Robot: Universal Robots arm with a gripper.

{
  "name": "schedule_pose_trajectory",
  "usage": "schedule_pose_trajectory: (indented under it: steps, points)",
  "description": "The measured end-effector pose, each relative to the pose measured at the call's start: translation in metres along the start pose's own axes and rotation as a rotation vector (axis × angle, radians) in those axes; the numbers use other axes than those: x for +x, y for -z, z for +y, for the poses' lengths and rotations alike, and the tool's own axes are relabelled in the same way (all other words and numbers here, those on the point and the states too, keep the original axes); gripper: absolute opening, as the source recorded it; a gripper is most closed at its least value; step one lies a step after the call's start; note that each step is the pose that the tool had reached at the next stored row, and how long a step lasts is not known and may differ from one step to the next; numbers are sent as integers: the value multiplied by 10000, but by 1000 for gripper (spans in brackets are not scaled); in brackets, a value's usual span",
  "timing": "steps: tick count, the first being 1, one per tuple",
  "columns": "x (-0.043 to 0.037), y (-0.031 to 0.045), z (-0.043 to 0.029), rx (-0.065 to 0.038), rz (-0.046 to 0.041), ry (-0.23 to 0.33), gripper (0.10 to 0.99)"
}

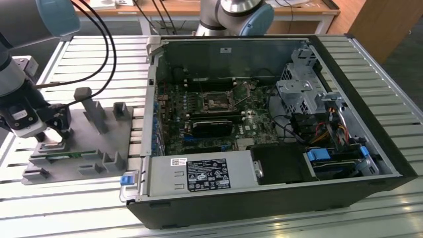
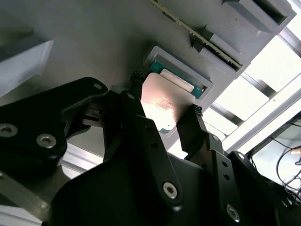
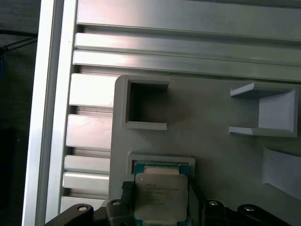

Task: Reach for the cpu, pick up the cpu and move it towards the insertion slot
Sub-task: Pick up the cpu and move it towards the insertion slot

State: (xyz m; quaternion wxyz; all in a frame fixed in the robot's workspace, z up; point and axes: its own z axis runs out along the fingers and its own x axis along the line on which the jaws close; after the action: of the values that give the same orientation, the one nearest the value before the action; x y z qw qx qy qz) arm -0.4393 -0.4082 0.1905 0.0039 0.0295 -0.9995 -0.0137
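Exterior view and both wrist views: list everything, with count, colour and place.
table: one, silver, slatted, under everything.
case: one, black, open, mid-table.
fixture: one, grey, on the table, exterior view's left.
strip: one, green, on the fixture.
slot: one, silver frame, dark centre, inside the case.
cpu: one, silver, above a fixture recess.
gripper: one, black, shut on the cpu.
arm: one, grey, exterior view's left.
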Motion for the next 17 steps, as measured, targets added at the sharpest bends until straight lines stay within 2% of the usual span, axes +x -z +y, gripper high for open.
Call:
schedule_pose_trajectory:
  steps: [4,17]
  points:
    - [0,73,2,-6,-2,1,545]
    - [1,133,3,-6,0,1,545]
